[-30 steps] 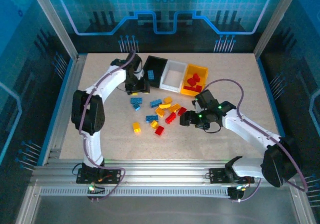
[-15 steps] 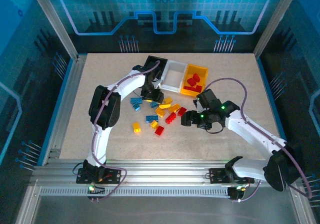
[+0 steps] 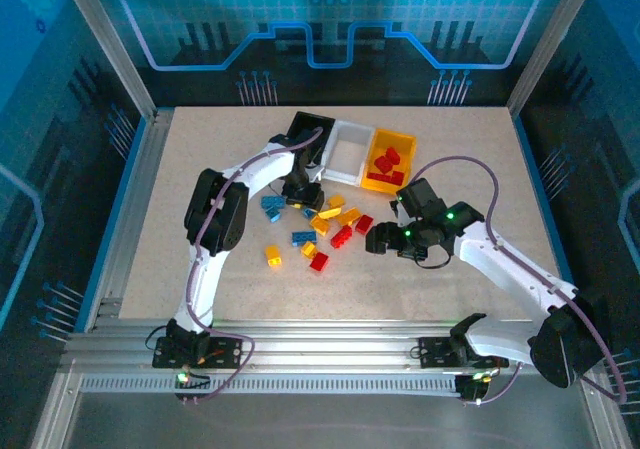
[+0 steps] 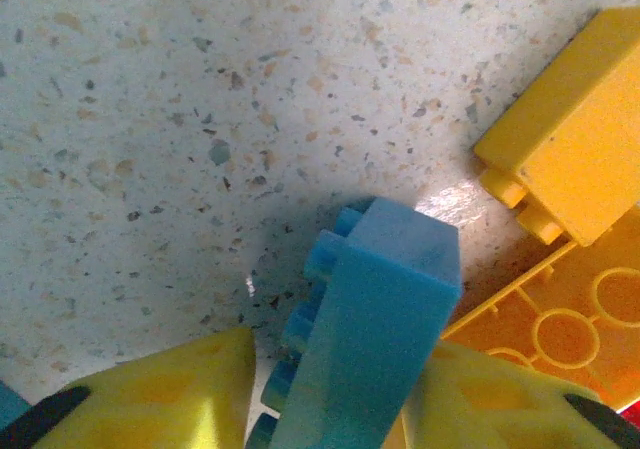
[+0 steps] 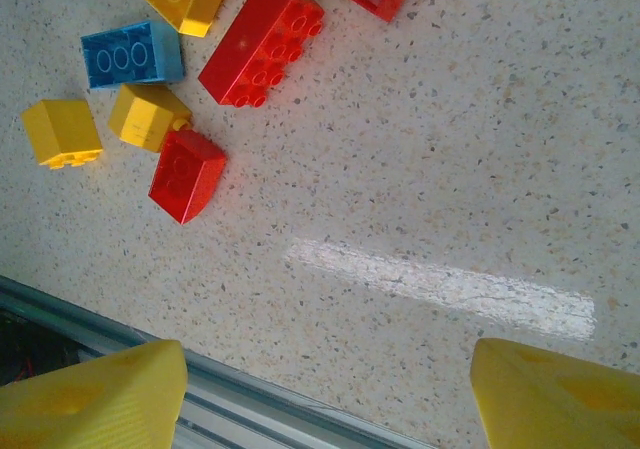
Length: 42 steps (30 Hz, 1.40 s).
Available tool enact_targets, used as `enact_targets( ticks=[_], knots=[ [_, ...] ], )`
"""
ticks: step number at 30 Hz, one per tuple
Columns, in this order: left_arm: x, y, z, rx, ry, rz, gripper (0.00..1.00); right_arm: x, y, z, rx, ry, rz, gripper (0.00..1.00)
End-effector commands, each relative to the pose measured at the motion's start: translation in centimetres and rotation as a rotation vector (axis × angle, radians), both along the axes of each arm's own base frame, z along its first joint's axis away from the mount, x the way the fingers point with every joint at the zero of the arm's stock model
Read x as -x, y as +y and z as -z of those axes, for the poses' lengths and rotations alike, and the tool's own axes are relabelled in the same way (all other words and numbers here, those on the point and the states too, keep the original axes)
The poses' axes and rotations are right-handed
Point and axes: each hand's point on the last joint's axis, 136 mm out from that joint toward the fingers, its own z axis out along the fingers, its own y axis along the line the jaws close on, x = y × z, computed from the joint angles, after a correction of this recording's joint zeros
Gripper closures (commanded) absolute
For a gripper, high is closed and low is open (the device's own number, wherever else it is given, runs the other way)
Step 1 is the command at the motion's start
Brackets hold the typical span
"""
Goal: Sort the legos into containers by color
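- Right now the left gripper [image 4: 330, 394] has its yellow pads [image 4: 150, 399] pulled in on a blue lego [image 4: 385, 309], one pad on each side. The lego looks pinched between them.
- The blue lego is low over the counter [image 4: 200, 119]. It is turned on its side and leans a bit, with its bumps facing one pad.
- Just beside it lies a yellow lego [image 4: 565, 149]. An orange lego [image 4: 560, 329] lies upside down, right up against the blue one.
- From above, this gripper is at the far end of the pile of legos [image 3: 325, 231], near the black bin [image 3: 315, 129]. Next in the row come the white bin [image 3: 347, 154] and the yellow-orange bin [image 3: 372, 181], which has red legos [image 3: 390, 161] in it.
- The right gripper [image 5: 330, 389] has its pads wide apart with nothing between them. It hangs over bare counter, and a long red lego [image 5: 262, 37] and a small red lego [image 5: 186, 174] lie off to one side.
- What could go wrong:
  - The blue lego may slip or twist out, because one pad pushes on bumps and not on a flat side.
  - The orange lego may get dragged along, because it sits so close.
  - The two arms may bump, because both reach toward the same pile.
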Motion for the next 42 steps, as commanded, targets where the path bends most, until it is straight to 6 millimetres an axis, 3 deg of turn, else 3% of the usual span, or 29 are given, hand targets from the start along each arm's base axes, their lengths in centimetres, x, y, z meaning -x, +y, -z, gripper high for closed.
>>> enact_targets(
  ticks=[1, 7, 10, 13, 16, 20, 26, 32, 34, 42],
  knots=[
    [0.2, 0.3, 0.6, -0.012, 0.007, -0.006, 0.62, -0.3, 0.1, -0.8, -0.009, -0.007, 0.001, 0.24],
    [0.3, 0.4, 0.3, -0.003, 0.007, -0.023, 0.79, -0.6, 0.4, -0.9, -0.022, -0.003, 0.007, 0.24],
    [0.3, 0.7, -0.2, 0.012, 0.01, -0.046, 0.81, -0.8, 0.6, -0.8, -0.028, -0.002, 0.007, 0.24],
    [0.2, 1.8, -1.4, 0.04, 0.01, -0.101, 0.82, -1.2, 0.9, -0.7, -0.036, -0.002, 0.007, 0.24],
    [-0.4, 3.2, -4.0, 0.086, -0.015, -0.182, 0.82, -1.5, 1.3, -0.5, -0.042, 0.004, 0.005, 0.24],
    [-2.7, 4.8, -8.2, 0.186, -0.08, -0.304, 0.81, -2.0, 1.7, -0.2, -0.048, 0.003, 0.0, 0.24],
    [-7.7, 4.4, -11.7, 0.284, -0.159, -0.424, 0.8, -2.6, 2.1, -0.3, -0.045, 0.003, -0.022, 0.24],
    [-13.1, 3.5, -11.8, 0.362, -0.186, -0.549, 0.81, -2.8, 1.8, -0.5, -0.03, -0.009, -0.033, 0.24],
    [-14.4, 3.1, -11.0, 0.378, -0.18, -0.576, 0.8, -2.7, 1.6, -0.5, -0.023, -0.011, -0.034, 0.24],
    [-17.1, 2.2, -9.7, 0.425, -0.179, -0.623, 0.79, -2.8, 0.3, -0.9, 0.0, -0.027, -0.027, 0.23]
  ],
)
